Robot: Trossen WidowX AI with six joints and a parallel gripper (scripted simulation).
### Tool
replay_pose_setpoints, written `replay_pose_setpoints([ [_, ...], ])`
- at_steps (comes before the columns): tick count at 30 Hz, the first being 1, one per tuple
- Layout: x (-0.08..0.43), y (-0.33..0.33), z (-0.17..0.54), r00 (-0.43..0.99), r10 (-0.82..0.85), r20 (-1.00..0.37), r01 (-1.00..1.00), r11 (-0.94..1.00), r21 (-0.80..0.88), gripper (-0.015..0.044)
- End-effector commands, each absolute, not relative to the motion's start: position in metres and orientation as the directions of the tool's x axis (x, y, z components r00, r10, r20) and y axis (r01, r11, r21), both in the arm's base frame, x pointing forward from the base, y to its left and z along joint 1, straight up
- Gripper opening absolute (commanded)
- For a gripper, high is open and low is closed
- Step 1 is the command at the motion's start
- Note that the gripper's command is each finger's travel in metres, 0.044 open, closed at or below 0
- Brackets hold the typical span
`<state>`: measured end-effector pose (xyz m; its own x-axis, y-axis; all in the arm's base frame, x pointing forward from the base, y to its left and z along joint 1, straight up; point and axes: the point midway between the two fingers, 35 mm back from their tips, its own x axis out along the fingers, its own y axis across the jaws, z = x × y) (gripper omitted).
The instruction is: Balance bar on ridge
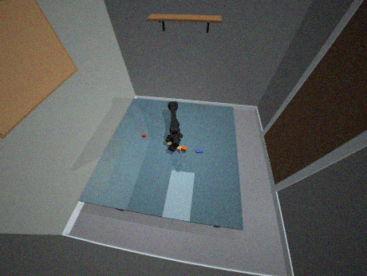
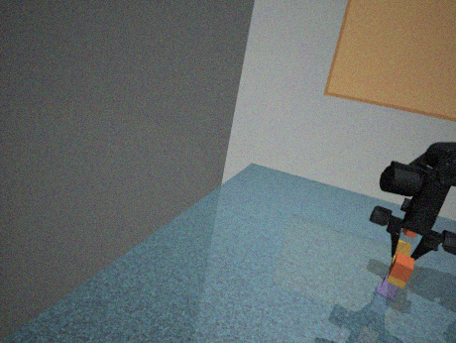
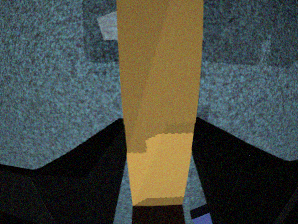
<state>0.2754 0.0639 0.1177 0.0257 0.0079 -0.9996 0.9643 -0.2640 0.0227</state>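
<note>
The yellow bar [image 1: 179, 147] [image 2: 404, 244] [image 3: 160, 90] runs lengthwise through the wrist view. An orange block [image 1: 183, 147] [image 2: 402, 268] sits at its end nearer the exterior camera. My gripper [image 2: 403, 256] [image 3: 158, 126] is shut on the bar, with one finger on each long side. The purple ridge [image 1: 179, 151] [image 2: 387, 289] stands low on the table, just below the bar in the exterior view. Whether the bar touches the ridge or is level cannot be told; the bar and gripper partly hide the ridge.
A blue block [image 1: 199, 151] [image 3: 202, 219] lies on the blue-green table [image 1: 215, 191], to the right of the bar in the top view. A small red cube [image 1: 144, 135] lies to the left of the arm. A wooden shelf [image 1: 183, 17] hangs on the back wall.
</note>
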Motion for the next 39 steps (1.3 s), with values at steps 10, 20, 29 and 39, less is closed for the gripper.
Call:
replay_pose_setpoints([
  [10, 0.2761, 0.0639, 0.117, 0.03, 0.007, -1.0, 0.965, -0.261, 0.027, 0.0],
  [20, 0.2762, 0.0639, 0.1161, 0.03, 0.007, -1.0, 0.965, -0.261, 0.027, 0.0],
  [29, 0.2761, 0.064, 0.1154, 0.03, 0.007, -1.0, 0.965, -0.261, 0.027, 0.0],
  [39, 0.2759, 0.0639, 0.1144, 0.03, 0.007, -1.0, 0.965, -0.261, 0.027, 0.0],
])
